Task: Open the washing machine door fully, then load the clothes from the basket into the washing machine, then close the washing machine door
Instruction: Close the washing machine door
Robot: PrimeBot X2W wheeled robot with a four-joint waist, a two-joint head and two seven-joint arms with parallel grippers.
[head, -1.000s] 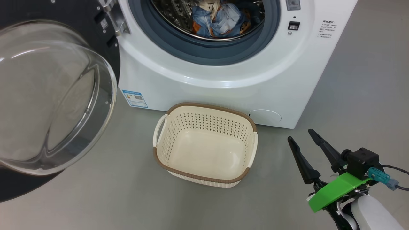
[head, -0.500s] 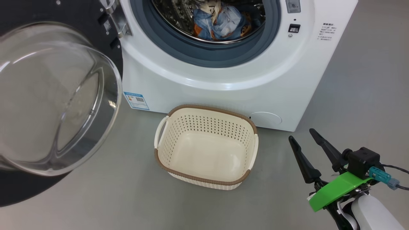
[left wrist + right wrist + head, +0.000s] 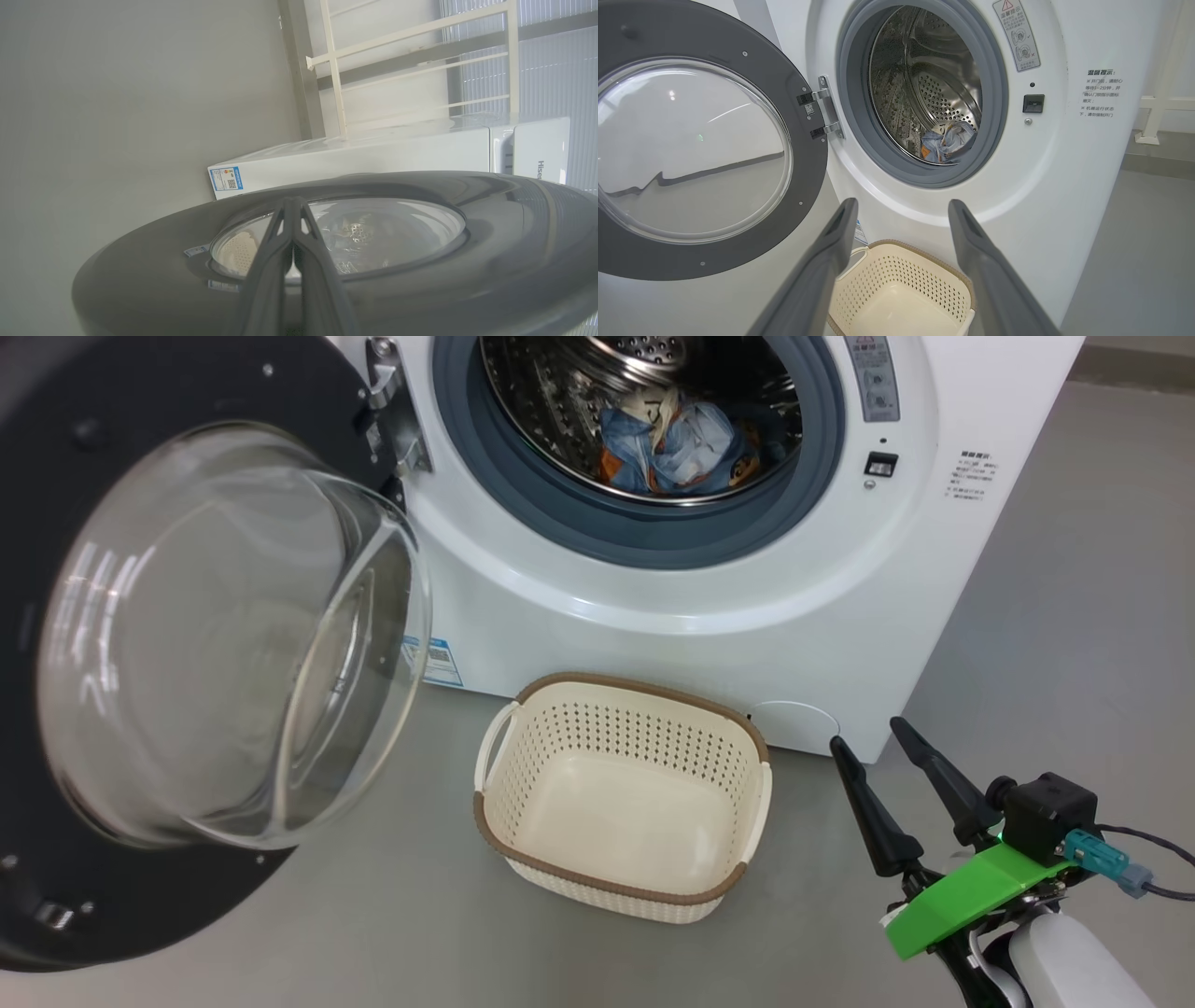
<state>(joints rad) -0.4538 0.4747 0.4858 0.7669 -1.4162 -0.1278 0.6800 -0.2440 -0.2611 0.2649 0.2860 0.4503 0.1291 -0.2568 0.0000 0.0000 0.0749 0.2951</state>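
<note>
The mouth of the washing machine (image 3: 653,635) stands unblocked, reachable from the near right over the basket (image 3: 644,688) (empty, just before the machine). On the left the washing machine door (image 3: 140,392), swung out nearward, bars the way.

The right tool (image 3: 865,733) has two long, dark, tapering fingers (image 3: 878,821) fixed to a bright green bracket (image 3: 962,896). Above the bracket sits a boxy black block (image 3: 1046,817), with a teal connector (image 3: 1088,847) feeding a thin black cable (image 3: 1172,891). Its forearm (image 3: 1074,971) is smooth and white. The left tool (image 3: 293,201) has dark grey fingers with slim triangular cut-outs.
</note>
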